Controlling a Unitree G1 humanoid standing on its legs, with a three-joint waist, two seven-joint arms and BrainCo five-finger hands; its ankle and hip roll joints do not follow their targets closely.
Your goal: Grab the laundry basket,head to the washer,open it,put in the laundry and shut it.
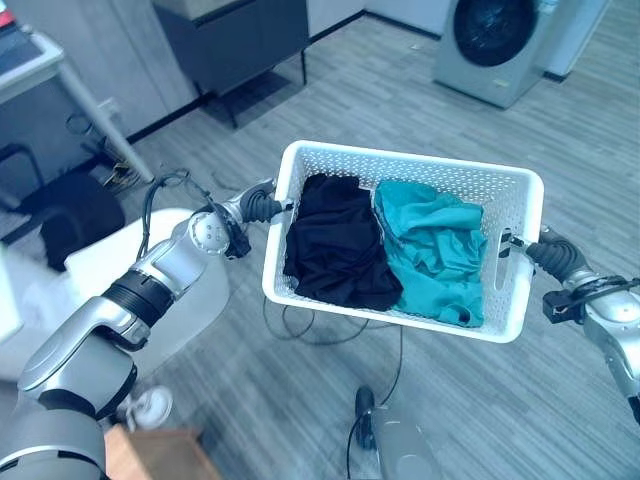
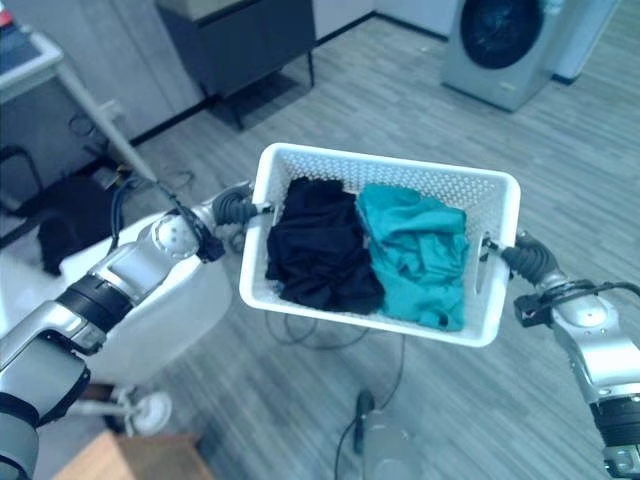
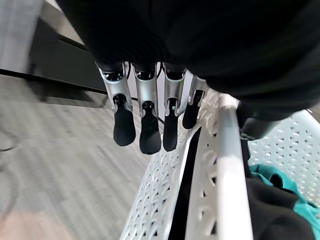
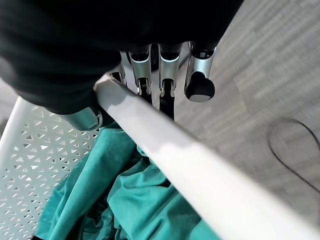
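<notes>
I hold a white perforated laundry basket (image 1: 400, 160) up above the floor, one hand at each short end. A black garment (image 1: 335, 240) lies in its left half and a teal garment (image 1: 435, 245) in its right half. My left hand (image 1: 258, 205) grips the left end; its fingers (image 3: 145, 130) run down the outside wall, and the thumb sits inside the rim (image 3: 227, 165). At the right end my right hand (image 1: 555, 255) is curled round the rim (image 4: 165, 150), the teal garment (image 4: 125, 200) just under it. The grey washer (image 1: 495, 45) stands far ahead at the right, door closed.
A dark cabinet (image 1: 240, 40) stands ahead on the left. A white rounded stand (image 1: 170, 290) is close under my left arm, with a black chair (image 1: 70, 215) and a desk leg (image 1: 100, 115) beyond. A wooden box (image 1: 160, 455) lies at the lower left.
</notes>
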